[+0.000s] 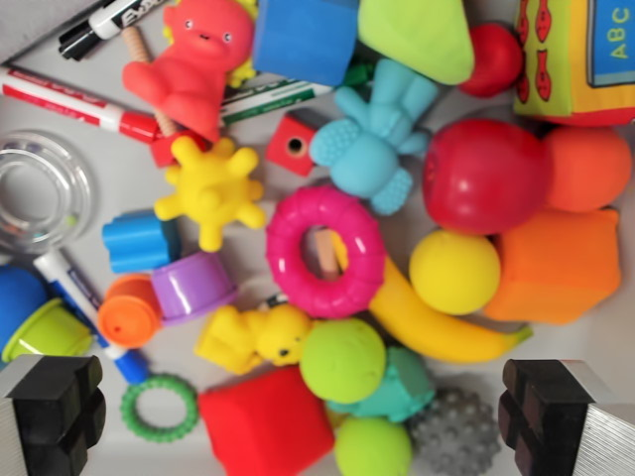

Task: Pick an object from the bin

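The wrist view looks straight down into a grey bin (40,109) packed with toys. My gripper (298,412) hangs open above them, its black pads (60,407) at the bottom corners and nothing between them. Between the fingers lie a red block (266,424), a green ball (342,359), a smaller green ball (373,448) and a grey spiky ball (456,432). Higher up sit a pink ring (325,252), a yellow banana (427,322), a yellow ball (454,272), a yellow spiky toy (211,190) and a yellow bear (253,335).
A red bear (193,64), blue block (303,38), light-blue figure (372,139), red apple (486,177), orange shapes (558,260) and a cloth ABC cube (580,55) fill the top. Markers (74,99), a clear ring (40,193), cups (189,288) and a green ring (159,407) lie left.
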{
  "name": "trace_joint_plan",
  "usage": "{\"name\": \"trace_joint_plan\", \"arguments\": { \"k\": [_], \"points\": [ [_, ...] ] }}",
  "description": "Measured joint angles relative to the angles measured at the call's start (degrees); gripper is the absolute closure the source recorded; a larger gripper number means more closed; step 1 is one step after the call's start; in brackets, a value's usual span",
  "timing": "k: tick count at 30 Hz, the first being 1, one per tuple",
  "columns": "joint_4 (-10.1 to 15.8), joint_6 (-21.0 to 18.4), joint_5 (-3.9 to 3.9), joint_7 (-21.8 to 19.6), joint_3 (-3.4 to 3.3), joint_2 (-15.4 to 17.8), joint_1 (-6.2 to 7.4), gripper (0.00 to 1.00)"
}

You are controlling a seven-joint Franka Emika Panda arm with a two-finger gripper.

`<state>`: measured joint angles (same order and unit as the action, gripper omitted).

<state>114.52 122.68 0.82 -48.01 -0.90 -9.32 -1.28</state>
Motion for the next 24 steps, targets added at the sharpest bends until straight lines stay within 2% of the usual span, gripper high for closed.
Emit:
{"name": "trace_joint_plan", "arguments": {
  "k": [24],
  "points": [
    [5.6,9.5,-0.13,-5.8,0.53,-3.8,2.09,0.0]
  ]
}}
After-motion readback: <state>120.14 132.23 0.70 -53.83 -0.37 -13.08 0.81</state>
